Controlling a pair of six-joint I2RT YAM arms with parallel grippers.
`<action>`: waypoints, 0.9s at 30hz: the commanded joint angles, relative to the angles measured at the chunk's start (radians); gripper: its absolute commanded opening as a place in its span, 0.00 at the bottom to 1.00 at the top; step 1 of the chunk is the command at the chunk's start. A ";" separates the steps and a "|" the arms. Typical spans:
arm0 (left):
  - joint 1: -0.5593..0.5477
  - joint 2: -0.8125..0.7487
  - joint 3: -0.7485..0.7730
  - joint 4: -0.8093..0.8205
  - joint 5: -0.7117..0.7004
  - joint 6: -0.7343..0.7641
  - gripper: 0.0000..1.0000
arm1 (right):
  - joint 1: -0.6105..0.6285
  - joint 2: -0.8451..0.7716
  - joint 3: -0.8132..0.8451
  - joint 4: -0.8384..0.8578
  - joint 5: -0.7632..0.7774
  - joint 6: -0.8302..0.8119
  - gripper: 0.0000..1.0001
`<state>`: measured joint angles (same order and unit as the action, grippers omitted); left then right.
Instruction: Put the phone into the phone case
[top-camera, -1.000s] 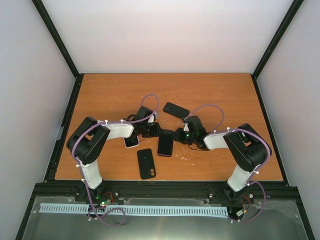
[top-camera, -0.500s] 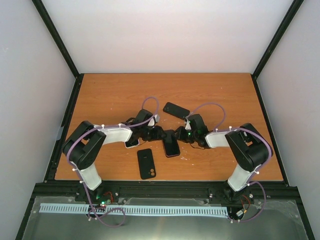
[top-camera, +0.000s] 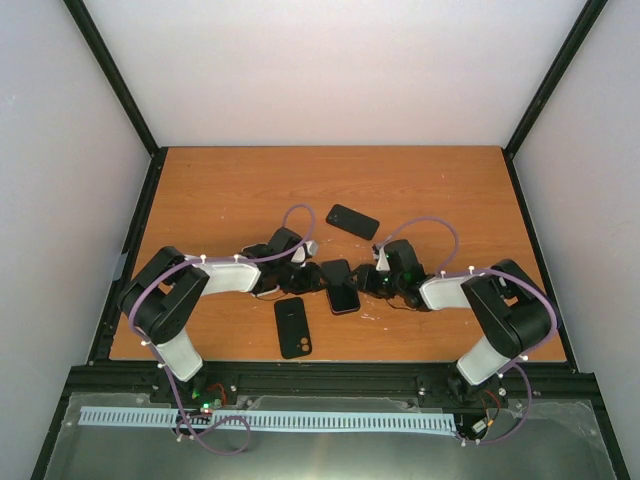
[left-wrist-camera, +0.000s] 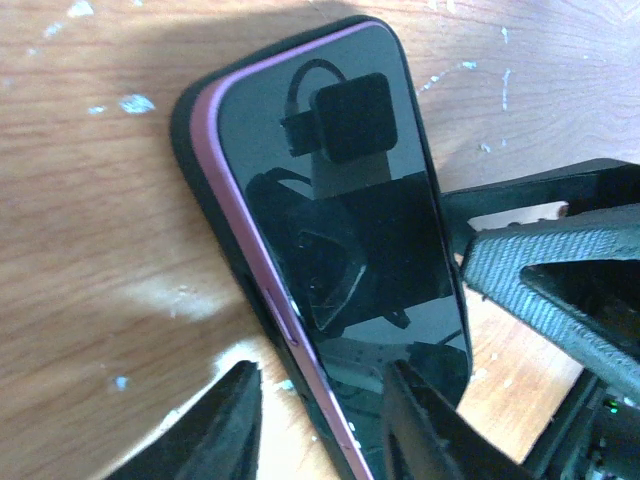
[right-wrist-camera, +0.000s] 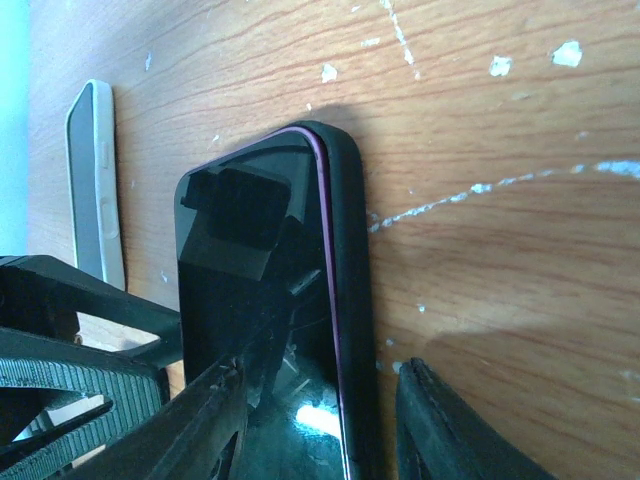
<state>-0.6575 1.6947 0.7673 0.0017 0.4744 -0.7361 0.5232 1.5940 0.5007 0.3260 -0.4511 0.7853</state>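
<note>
Purple-edged phone (top-camera: 340, 285) is lying screen up in the black phone case (right-wrist-camera: 352, 300) on the wooden table (top-camera: 450, 190), right between the two arms. Its near end is cut off in both wrist views, so I honestly can't tell if it's seated all the way round. Left gripper (left-wrist-camera: 320, 385) and right gripper (right-wrist-camera: 325, 375) both have their fingers spread, straddling the phone's edges with gaps showing, and from above a white case (right-wrist-camera: 95, 190) is mostly buried under the left arm (top-camera: 225, 275).
</note>
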 joint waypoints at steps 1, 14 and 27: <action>-0.016 -0.014 -0.006 0.058 0.060 -0.020 0.30 | 0.015 0.043 -0.033 0.036 -0.042 0.045 0.42; -0.024 -0.008 -0.044 0.160 0.138 -0.072 0.12 | 0.019 0.026 -0.049 0.235 -0.160 0.178 0.41; -0.025 -0.042 -0.083 0.115 0.105 -0.038 0.20 | 0.033 -0.025 -0.127 0.384 -0.210 0.316 0.41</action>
<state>-0.6613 1.6859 0.6971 0.0727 0.5598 -0.7940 0.5228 1.5902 0.3981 0.5930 -0.5453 1.0241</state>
